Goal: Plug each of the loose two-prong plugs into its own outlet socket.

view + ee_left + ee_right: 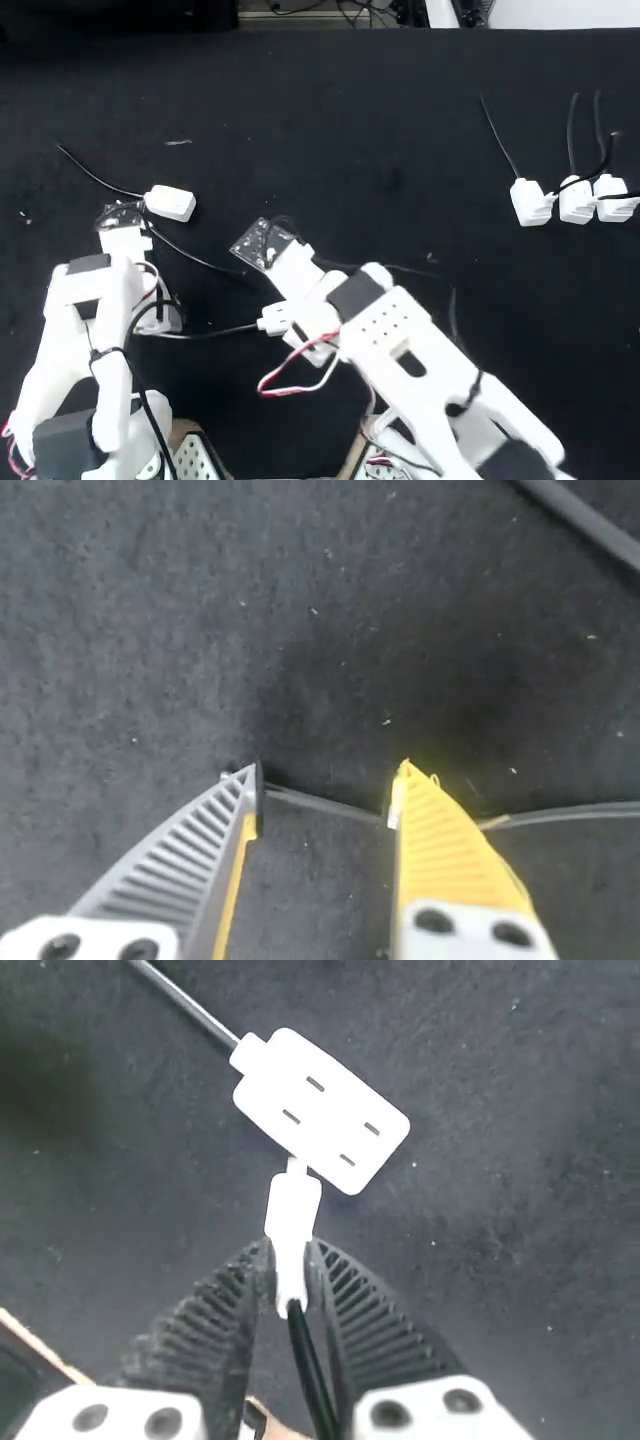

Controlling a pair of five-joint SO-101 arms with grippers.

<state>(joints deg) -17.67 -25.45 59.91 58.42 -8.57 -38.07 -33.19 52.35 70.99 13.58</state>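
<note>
Your left gripper [325, 775] is part open, down at the bench [150, 630] top, a thin cord [320, 805] crossing between its fingers [440, 850]. Your right gripper [290, 1252] is clenched on a plug [293, 1205] that touches the edge of the outlet block [170, 203], near the middle of the bench, a little toward the front. Both look like light, slick plastic. Pinch the plug's flat sides, and expect the block to slide.

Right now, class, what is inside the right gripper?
The right gripper pinches a white plug with a black cord; its prong tips, at the outlet block, are hidden.
</note>
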